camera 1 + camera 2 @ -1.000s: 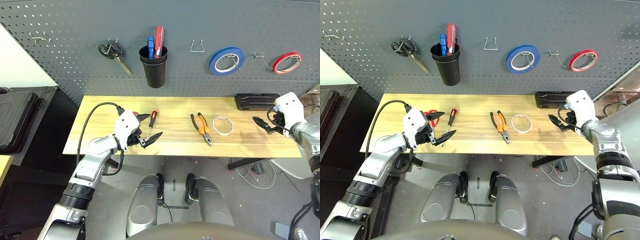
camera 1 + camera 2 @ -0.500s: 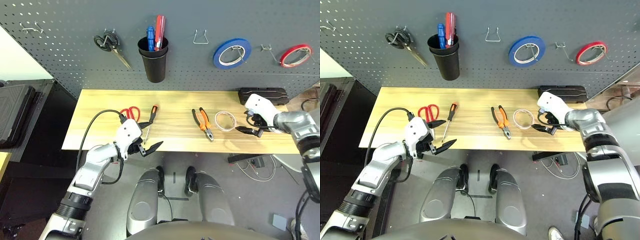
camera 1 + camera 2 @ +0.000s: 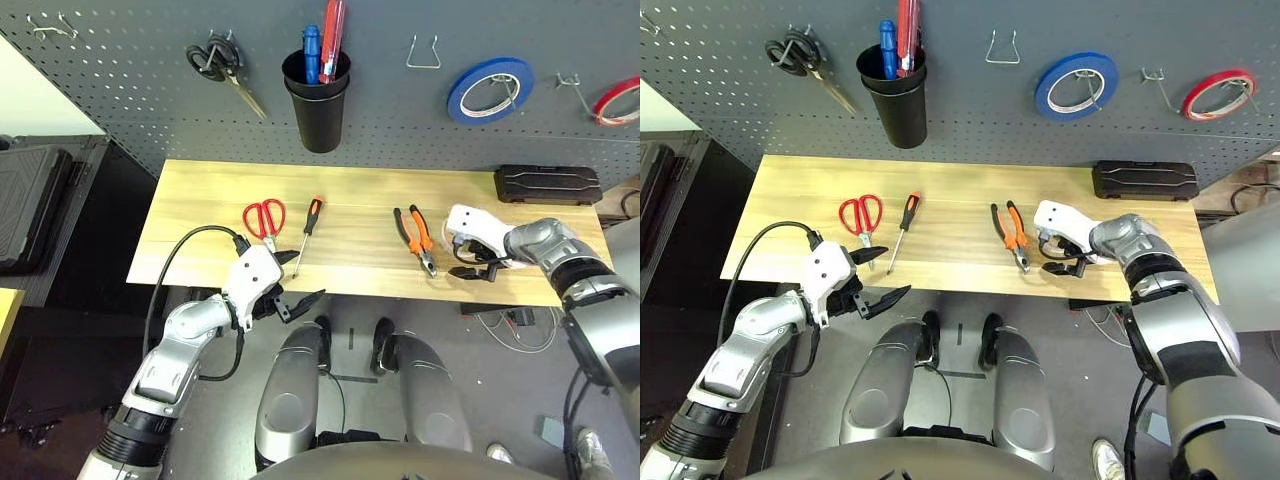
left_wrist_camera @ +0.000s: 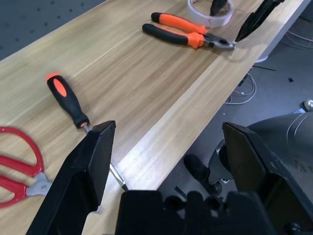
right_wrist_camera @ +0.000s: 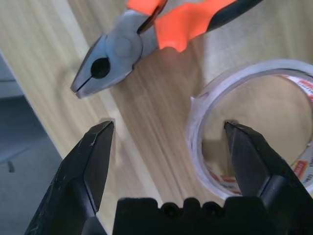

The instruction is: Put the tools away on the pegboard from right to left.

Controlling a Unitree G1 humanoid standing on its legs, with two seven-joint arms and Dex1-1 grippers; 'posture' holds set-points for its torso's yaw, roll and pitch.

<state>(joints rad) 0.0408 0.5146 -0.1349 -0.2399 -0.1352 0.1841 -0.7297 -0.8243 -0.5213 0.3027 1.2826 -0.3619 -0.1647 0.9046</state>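
Your right gripper has its fingers apart astride the tape's wall; lower, then pinch it. Left gripper gapes idle.

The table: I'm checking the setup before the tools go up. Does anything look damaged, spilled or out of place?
Nothing stands out. The red-handled scissors, screwdriver, pliers and white tape roll lie flat and intact on the table.
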